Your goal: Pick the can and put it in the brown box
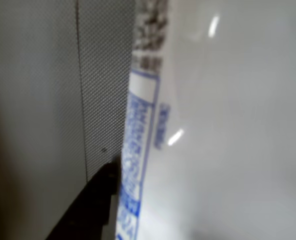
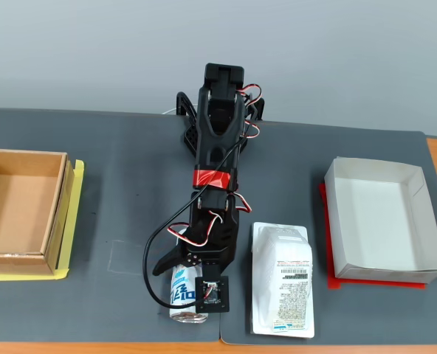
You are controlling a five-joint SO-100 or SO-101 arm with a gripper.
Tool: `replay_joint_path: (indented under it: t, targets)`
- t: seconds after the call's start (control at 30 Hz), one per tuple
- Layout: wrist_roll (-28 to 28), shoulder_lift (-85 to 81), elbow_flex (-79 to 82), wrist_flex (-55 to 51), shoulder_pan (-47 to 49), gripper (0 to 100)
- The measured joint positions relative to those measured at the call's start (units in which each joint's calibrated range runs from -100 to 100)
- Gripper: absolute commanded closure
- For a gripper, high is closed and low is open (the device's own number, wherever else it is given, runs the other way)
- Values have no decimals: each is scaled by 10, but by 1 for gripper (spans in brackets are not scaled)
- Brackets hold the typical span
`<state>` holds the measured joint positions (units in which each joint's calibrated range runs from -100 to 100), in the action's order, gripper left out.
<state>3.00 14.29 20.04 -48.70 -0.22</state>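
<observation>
The can point(image 2: 183, 293), slim and white with blue print, lies on the dark mat near the front edge in the fixed view. My gripper point(image 2: 184, 283) sits over it, jaws on either side. In the wrist view the can point(image 1: 223, 130) fills the right side, very close and blurred. One black finger point(image 1: 95, 202) stands beside its left edge, and the other finger is hidden. The can rests on the mat. The brown box point(image 2: 23, 254) stands at the far left on a yellow sheet, well away from the gripper.
A flat white package point(image 2: 283, 276) with a barcode label lies just right of the can. A white-grey tray box point(image 2: 418, 221) on a red underlay stands at the right. The arm's base point(image 2: 218, 122) stands at the back of the mat.
</observation>
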Motion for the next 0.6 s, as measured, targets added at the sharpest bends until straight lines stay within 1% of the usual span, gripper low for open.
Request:
replay_joint_path:
  t: [0.03,0.1,0.27,0.33,0.47,0.6]
  targets:
    - [0,0,0,0,0,54]
    - [0,0,0,0,0,58]
    - [0,1,0,0,-2,75]
    - [0,1,-1,1,-3,80]
    - [0,1,-10,1,-6,86]
    - [0,1,-11,1,-9,89]
